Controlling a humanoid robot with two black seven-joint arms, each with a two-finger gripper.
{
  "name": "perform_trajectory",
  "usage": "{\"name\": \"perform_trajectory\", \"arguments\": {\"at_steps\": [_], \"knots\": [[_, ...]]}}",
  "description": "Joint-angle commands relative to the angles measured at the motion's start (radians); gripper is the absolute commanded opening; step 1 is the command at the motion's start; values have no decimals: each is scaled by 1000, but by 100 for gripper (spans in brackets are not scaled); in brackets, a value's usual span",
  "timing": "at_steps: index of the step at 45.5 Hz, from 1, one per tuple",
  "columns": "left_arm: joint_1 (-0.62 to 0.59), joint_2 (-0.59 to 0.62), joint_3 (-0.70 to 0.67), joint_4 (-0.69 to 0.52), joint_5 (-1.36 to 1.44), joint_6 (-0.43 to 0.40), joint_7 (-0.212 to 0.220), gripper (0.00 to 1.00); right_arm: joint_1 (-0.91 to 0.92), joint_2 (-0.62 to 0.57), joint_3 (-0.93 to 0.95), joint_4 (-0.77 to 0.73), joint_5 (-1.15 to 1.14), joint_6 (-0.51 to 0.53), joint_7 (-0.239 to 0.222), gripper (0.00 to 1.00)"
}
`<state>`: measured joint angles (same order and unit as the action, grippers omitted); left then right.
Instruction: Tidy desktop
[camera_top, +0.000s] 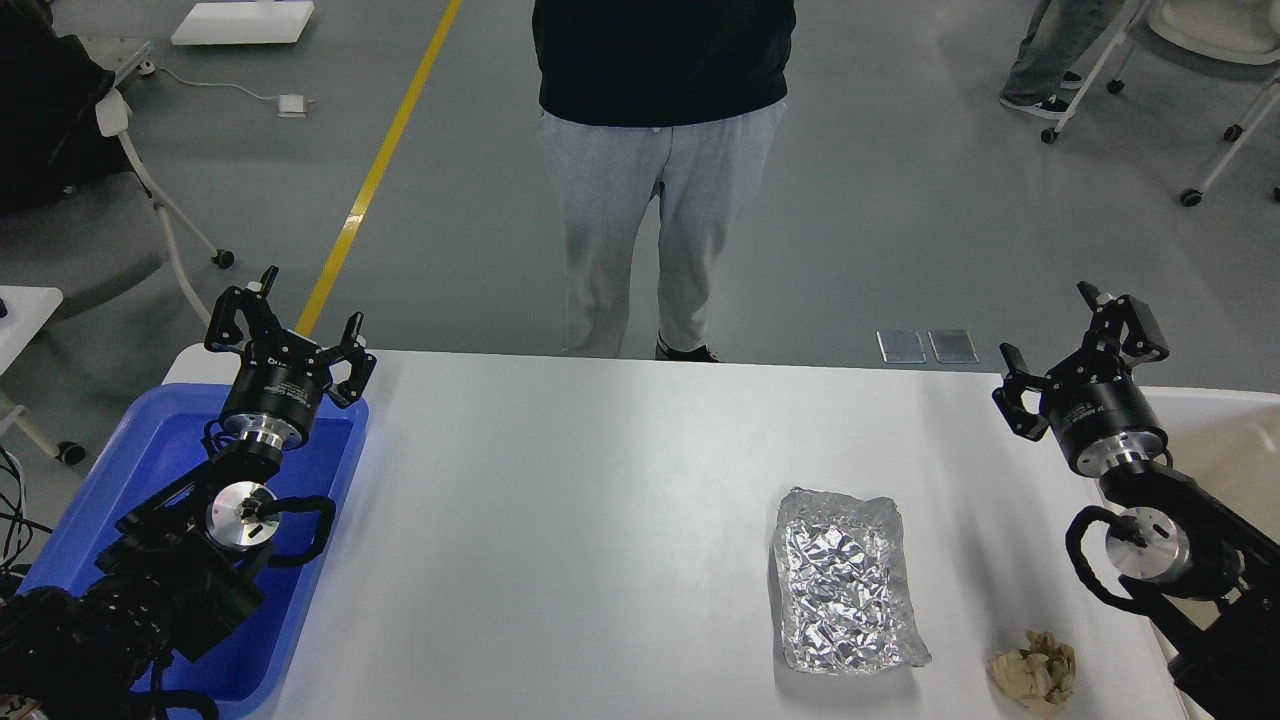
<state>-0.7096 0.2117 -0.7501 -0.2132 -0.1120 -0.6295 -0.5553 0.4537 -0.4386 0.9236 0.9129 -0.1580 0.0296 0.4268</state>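
Observation:
The white desktop (600, 520) fills the middle of the head view. A crumpled silver foil sheet (845, 580) lies on it at the right. A crumpled tan paper ball (1033, 672) lies near the front right corner. My left gripper (287, 322) is open and empty, held above the far end of the blue tray (150, 450). My right gripper (1080, 340) is open and empty, held above the desktop's far right edge, behind the foil and the paper ball.
A cream-white bin (1220, 440) stands past the desktop's right edge, partly hidden by my right arm. A person (660, 150) in grey trousers stands just behind the far edge. Wheeled chairs stand on the floor at far left and far right.

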Motion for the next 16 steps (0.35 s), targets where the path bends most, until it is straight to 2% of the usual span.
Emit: {"name": "perform_trajectory", "arguments": {"at_steps": [1, 16], "knots": [[1, 0, 0, 0, 0, 1, 0, 100, -9, 24, 11, -8, 12, 41, 15, 100], [-1, 0, 0, 0, 0, 1, 0, 100, -16, 20, 29, 1, 11, 39, 17, 100]]}}
